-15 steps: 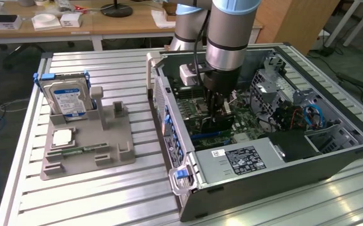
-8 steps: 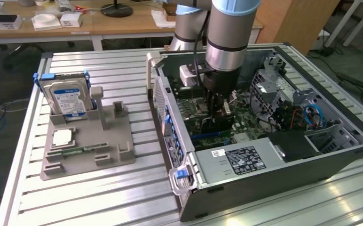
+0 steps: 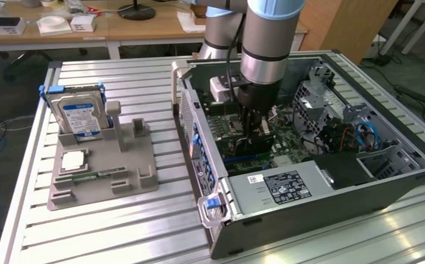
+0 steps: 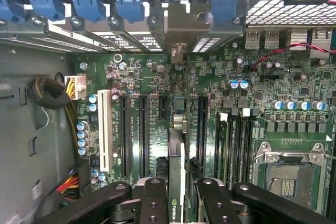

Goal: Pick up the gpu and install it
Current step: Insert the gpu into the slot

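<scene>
Black fingers (image 4: 155, 200) of the tool (image 4: 180, 187) sit closest in the wrist view, clamped on the 2 faces of the gpu (image 4: 176, 156), which stands on edge between them over the green motherboard (image 4: 220, 77), in line with the long black slots (image 4: 142, 129). Whether its lower edge touches a slot I cannot tell. In the exterior view the arm (image 3: 271, 44) reaches straight down into the open computer case (image 3: 300, 214) lying on the slatted tabletop (image 3: 124, 77). On the exterior view's left a grey holder (image 3: 124, 159) carries an upright hard drive (image 3: 80, 113) and a small green memory stick (image 3: 87, 177)
</scene>
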Tool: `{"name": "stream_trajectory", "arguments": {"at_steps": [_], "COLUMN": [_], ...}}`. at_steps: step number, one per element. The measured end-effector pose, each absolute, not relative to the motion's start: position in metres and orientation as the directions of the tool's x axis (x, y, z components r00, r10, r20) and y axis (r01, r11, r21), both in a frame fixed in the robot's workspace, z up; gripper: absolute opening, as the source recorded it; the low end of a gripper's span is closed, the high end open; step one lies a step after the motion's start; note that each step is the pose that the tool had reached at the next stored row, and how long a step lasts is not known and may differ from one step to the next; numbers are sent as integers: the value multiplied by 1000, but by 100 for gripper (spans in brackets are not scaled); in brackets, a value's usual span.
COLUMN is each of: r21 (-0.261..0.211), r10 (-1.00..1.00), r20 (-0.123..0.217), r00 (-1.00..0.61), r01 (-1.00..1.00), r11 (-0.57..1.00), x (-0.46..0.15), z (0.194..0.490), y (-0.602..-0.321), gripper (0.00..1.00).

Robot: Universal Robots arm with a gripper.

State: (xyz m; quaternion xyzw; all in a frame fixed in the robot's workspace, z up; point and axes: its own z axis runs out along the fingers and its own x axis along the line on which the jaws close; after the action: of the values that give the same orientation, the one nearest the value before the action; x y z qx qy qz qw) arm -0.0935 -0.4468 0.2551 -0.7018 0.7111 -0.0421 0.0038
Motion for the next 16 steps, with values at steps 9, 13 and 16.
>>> {"name": "stream_trajectory", "arguments": {"at_steps": [9,13,16], "r21": [-65,-65,-65], "r10": [-998,-998,-998], "r20": [54,53,53], "r00": [-15,-15,-15], "r01": [-998,-998,-998], "r11": [11,11,11], "x": [-94,-94,-94], "z": [253,252,251], "y": [-447,-447,-447], "gripper": [26,26,26]}}
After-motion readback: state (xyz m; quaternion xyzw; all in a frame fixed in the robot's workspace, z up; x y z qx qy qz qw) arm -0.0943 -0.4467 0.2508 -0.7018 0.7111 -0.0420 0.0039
